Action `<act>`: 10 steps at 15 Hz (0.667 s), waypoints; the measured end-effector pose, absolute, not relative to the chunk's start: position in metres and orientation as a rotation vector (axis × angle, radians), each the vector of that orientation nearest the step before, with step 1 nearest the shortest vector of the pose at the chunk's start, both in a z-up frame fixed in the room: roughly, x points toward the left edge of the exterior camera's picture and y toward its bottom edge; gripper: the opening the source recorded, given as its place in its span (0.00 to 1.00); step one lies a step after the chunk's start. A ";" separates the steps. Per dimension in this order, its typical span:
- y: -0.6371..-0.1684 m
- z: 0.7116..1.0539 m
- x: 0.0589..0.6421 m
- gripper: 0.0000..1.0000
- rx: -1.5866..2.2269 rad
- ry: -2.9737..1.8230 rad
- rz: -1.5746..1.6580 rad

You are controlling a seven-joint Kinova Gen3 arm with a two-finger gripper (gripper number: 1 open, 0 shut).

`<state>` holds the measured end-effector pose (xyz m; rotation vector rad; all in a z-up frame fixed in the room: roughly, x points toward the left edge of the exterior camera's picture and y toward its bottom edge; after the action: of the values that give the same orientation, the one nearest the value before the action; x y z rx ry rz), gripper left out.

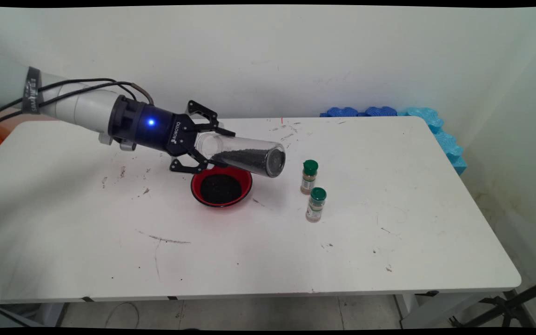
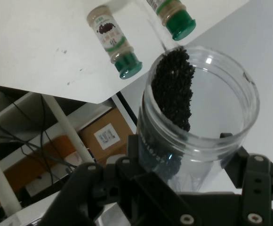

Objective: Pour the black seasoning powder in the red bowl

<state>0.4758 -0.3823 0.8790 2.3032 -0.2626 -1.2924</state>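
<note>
Jaws pinch clear cylindrical plastic jar [image 1: 244, 155], tipped sideways, holding black granules; glossy red bowl [image 1: 221, 187] of granules sits directly beneath.

Jar [image 1: 249, 156] above bowl [image 1: 221, 187] (shakers [image 1: 309, 177] right)

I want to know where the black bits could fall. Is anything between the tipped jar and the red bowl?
Nothing visible. The clear jar, held in the gripper, hangs tilted just above the red bowl. Two green-capped spice bottles stand off to the side.
</note>
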 end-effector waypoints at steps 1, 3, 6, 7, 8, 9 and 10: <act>-0.383 0.878 0.475 0.00 2.302 -0.251 -1.300; -0.384 0.876 0.473 0.00 2.301 -0.232 -1.311; -0.386 0.873 0.471 0.00 2.297 -0.208 -1.330; -0.387 0.872 0.470 0.00 2.295 -0.202 -1.337; -0.388 0.871 0.469 0.00 2.293 -0.197 -1.342; -0.388 0.871 0.469 0.00 2.292 -0.192 -1.346; -0.389 0.871 0.468 0.00 2.289 -0.183 -1.352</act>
<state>0.4681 -0.3892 0.8706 2.2888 -0.1831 -1.3522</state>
